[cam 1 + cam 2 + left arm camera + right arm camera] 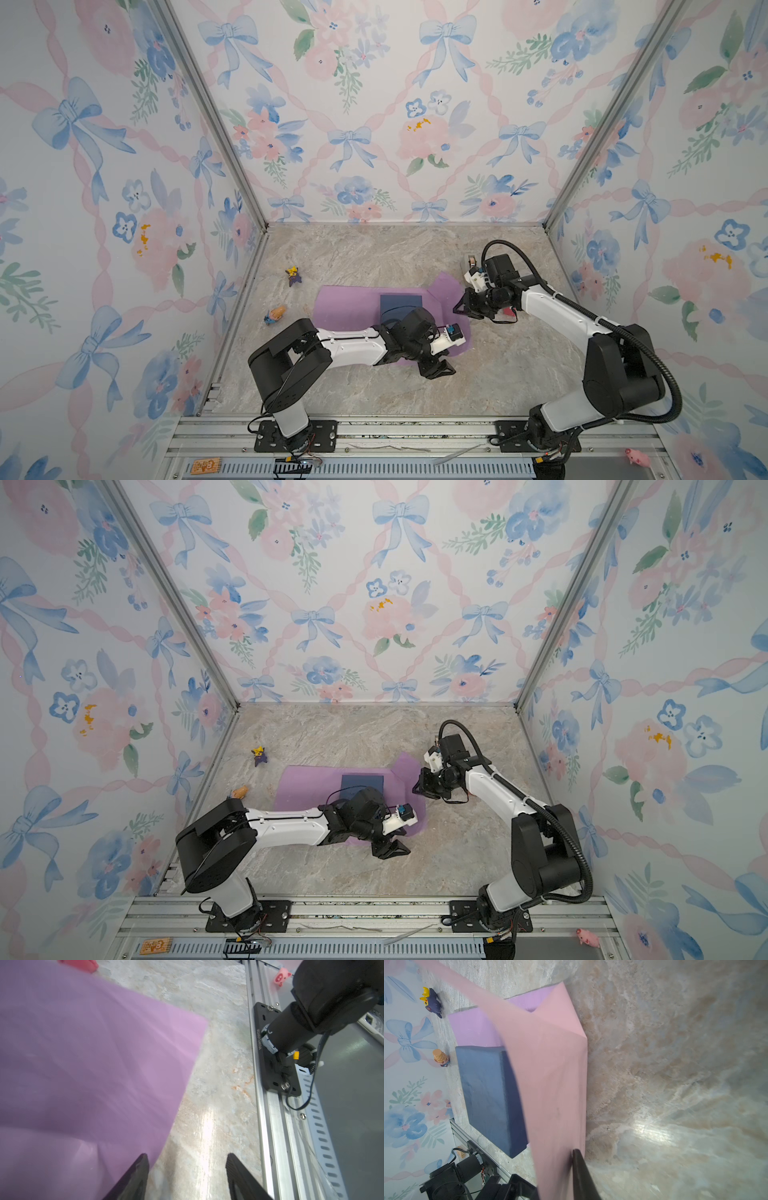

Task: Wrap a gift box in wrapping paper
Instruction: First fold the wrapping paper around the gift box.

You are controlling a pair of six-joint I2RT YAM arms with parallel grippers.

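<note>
Step in hand, as I read it: the first fold, taking the paper's side flap up and over the box. The box (401,305) sits flat on the paper (349,307), approx mid-table (498,374), the paper's lilac side up. The paper runs out mostly to 9 o'clock of the box, w/ a shorter flap at 3 o'clock. That flap is off the table and tilted up, pink underside showing in the R wrist view.

R gripper (460,308) is at 3 o'clock of the box, jaws narrow, pinching the flap's edge. In its wrist view one finger (581,1174) lies against the pink sheet; the other is hidden behind it.

L gripper (440,370) is at approx 5 o'clock of the box, by the paper's near edge, low over the table. Jaws are apart w/ only bare table between them. One finger is at the paper's edge — touching or not, can't tell.

Next, prob.: R carries the flap toward 9 o'clock across the box top, kept taut. L should come in and pin the box or paper so neither slides. Thin sheet — a hard pull may tear it or drag the box.
</note>
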